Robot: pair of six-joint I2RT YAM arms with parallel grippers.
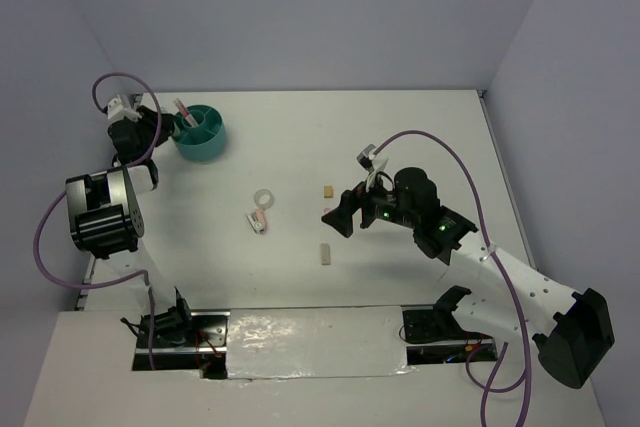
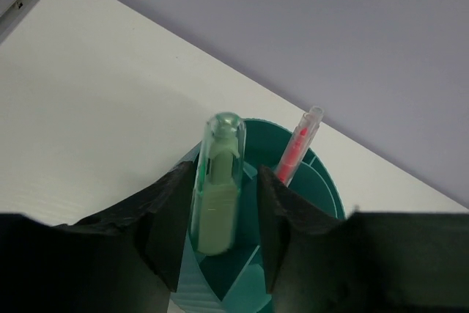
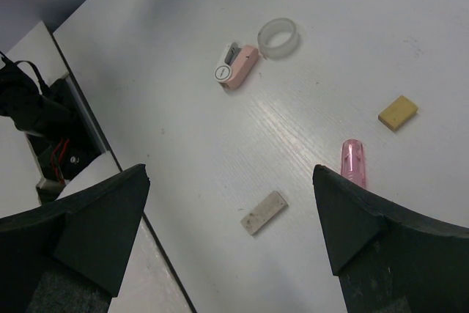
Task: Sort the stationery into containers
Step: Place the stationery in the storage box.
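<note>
Left end effector (image 2: 223, 175) is over the teal cup (image 2: 326, 185), with the pale green piece (image 2: 218, 203) standing upright in it between the fingers. The jaws are partway apart (can't tell if it's actually gripping). A pink pen (image 2: 296, 149) leans in the cup beside it. Right end effector (image 3: 229, 175) hangs wide open over the tabletop (image 3: 183, 130), holding nothing. The clear ring (image 3: 278, 37), pink piece (image 3: 236, 71) and tan block (image 3: 398, 112) lie on the tabletop below it.

A matte white tabletop (image 1: 420, 137) lies under the right gripper (image 3: 229, 174); plain pale lavender walls (image 1: 300, 17) rise beyond it, and a crinkled silvery strip (image 1: 310, 342) runs behind it along the near edge
</note>
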